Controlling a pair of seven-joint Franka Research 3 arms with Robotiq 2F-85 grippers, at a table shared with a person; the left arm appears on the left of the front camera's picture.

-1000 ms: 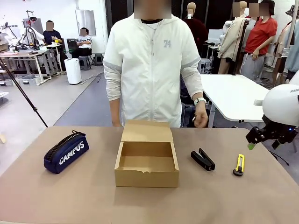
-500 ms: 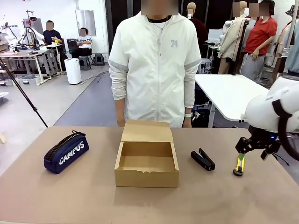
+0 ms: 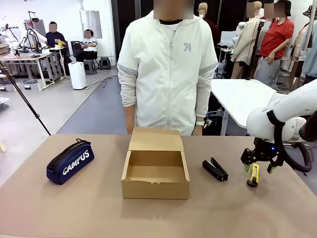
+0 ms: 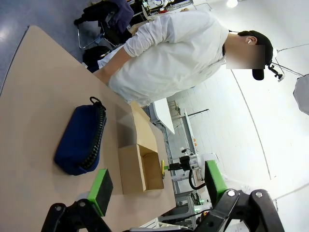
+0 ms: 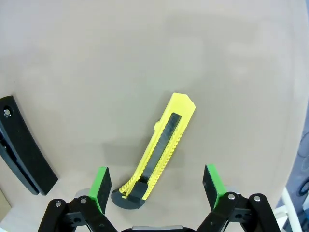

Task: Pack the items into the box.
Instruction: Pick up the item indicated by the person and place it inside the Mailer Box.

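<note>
left gripper (image 4: 157, 181): jaws standing apart, holding nothing.
right gripper (image 5: 157, 186): jaws apart, hovering over the yellow cutter (image 5: 157, 154) at the right.
stapler (image 3: 215, 169): lying just right of the box (image 3: 155, 189).
box: sitting open, empty.
pouch (image 3: 70, 161): lying at the left.
progress: nothing packed; three items waiting.

The tabletop (image 3: 99, 213) is a plain brown surface running from the near edge to the far edge. Toward its left edge lies a navy zip pouch (image 3: 70, 161) with white "CAMPUS" lettering, set at a slant. At the middle stands a cardboard box (image 3: 155, 189), open, with its lid flap tilted back toward the far edge and a small notch in its front wall. To the right of it, and apart from it, a small black stapler (image 3: 215, 170) lies at an angle. Nearer the right edge, close to the stapler but not touching it, a yellow utility knife (image 5: 157, 154) with a black slider lies flat.
</note>
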